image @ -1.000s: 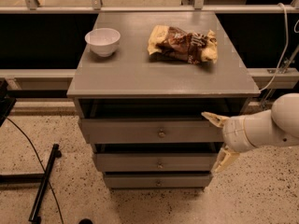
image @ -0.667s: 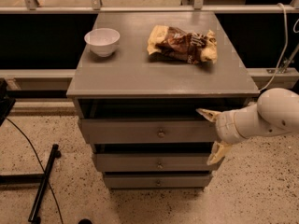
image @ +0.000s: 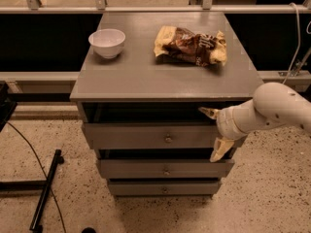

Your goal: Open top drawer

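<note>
Grey-painted wooden top drawer [image: 136, 136] looks barely opened, with the white two-finger gripper [image: 214, 131] spread wide at its right end, gripping nothing.

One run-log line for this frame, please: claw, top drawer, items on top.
claw: open, spanning right end of top drawer front | knob: untouched | cabinet top: white bowl, snack bag

1. The desk [image: 146, 76] is painted plain grey, and the top drawer [image: 136, 136] is seen in the same grey.
2. The bowl [image: 107, 42] is white.
3. The bag [image: 192, 45] is printed brown and yellow.
4. The hand [image: 214, 131], placed at the top drawer's right end, is fingered in cream; the arm [image: 277, 106] is white.
5. The floor [image: 48, 135] is speckled beige.
</note>
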You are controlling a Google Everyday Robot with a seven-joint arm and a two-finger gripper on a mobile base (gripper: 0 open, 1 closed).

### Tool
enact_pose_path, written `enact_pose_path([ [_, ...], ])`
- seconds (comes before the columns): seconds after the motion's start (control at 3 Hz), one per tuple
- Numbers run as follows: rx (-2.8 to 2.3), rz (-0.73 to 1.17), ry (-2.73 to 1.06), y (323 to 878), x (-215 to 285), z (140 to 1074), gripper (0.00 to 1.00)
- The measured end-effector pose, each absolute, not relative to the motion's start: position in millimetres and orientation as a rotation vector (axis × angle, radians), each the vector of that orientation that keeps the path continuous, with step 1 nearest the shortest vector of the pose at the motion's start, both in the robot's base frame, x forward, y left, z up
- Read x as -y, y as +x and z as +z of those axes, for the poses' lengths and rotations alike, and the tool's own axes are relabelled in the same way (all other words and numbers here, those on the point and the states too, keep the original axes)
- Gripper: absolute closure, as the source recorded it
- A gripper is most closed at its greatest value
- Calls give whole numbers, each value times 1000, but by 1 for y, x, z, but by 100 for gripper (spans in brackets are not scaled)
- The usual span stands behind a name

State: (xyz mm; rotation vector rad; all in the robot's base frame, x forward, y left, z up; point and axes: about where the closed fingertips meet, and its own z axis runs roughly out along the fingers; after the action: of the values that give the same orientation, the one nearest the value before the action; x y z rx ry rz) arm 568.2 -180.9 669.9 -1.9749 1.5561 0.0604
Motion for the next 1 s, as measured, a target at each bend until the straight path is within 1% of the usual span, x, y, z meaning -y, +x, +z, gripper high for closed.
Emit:
enact_pose_path([
  [0.33,-1590,71,-1972,574,182,662,19],
  [0.67,-1624,80,-1967,573,185,653,32],
  [1.0,-1649,88,-1963,569,187,649,34],
])
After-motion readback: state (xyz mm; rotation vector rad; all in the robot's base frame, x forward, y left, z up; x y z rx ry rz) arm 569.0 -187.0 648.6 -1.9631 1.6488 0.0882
